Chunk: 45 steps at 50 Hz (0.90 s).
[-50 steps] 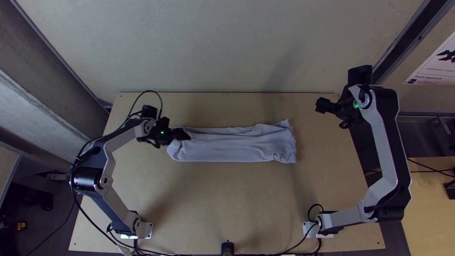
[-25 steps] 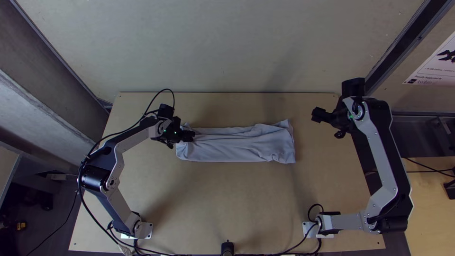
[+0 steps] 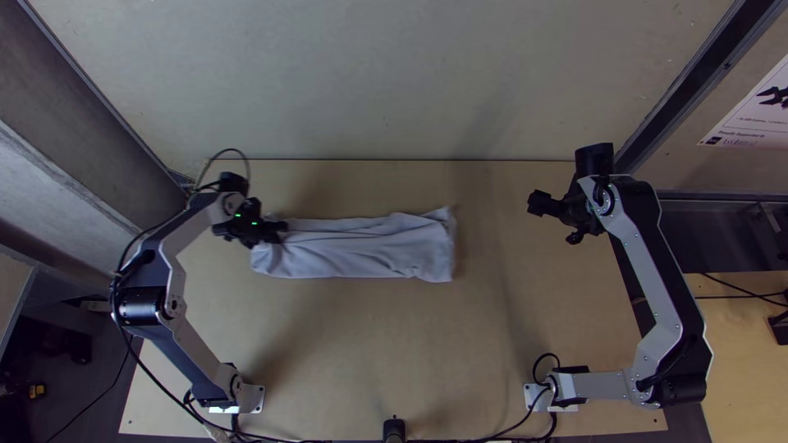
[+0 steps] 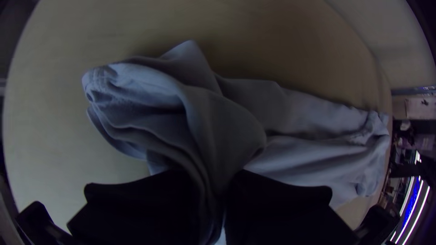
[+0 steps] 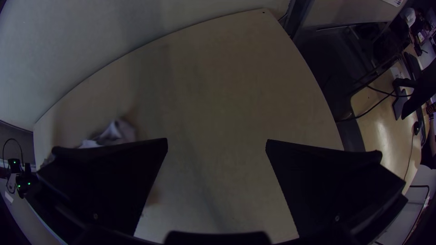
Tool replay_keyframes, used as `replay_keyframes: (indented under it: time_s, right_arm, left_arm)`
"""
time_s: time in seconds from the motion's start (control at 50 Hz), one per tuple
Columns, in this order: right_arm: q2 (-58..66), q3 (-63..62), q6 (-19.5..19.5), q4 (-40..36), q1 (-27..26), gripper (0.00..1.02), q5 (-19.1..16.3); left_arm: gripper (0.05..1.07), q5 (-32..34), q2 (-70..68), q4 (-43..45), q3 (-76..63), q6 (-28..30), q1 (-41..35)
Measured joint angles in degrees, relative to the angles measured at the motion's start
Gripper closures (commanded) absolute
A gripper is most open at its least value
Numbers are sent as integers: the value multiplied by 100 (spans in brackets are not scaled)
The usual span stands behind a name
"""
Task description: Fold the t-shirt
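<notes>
Light wooden table [image 3: 369,353], pale wall [image 3: 386,82], white poster [image 3: 751,130], dark post [image 3: 707,74]

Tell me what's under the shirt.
The table shows along both long sides of the shirt, so it likely continues underneath. The cloth covers whatever lies beneath, and the left gripper hides part of one end.

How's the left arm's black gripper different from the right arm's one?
The left black gripper has jaws shut on the pale grey cloth t-shirt, while the right black gripper has open, empty jaws. The left gripper is near the t-shirt's end; the right gripper is away from it. Both are black.
</notes>
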Motion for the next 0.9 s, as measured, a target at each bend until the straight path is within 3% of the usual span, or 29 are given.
replay_keyframes:
  time_s: [0.24,0.5,0.68,0.9]
  right_arm:
    - [2,-2,17,162,-4,3,0]
    - [33,-2,17,234,-15,3,0]
    - [39,-7,17,234,-15,3,0]
    - [39,-44,20,234,-15,3,0]
  left_arm:
    - [104,-883,-2,-378,396,1106,1233]
    - [104,-2131,-33,-398,798,2164,1845]
    - [104,-2859,-435,-420,894,2490,1569]
    - [104,-3324,-1049,-894,1029,2529,433]
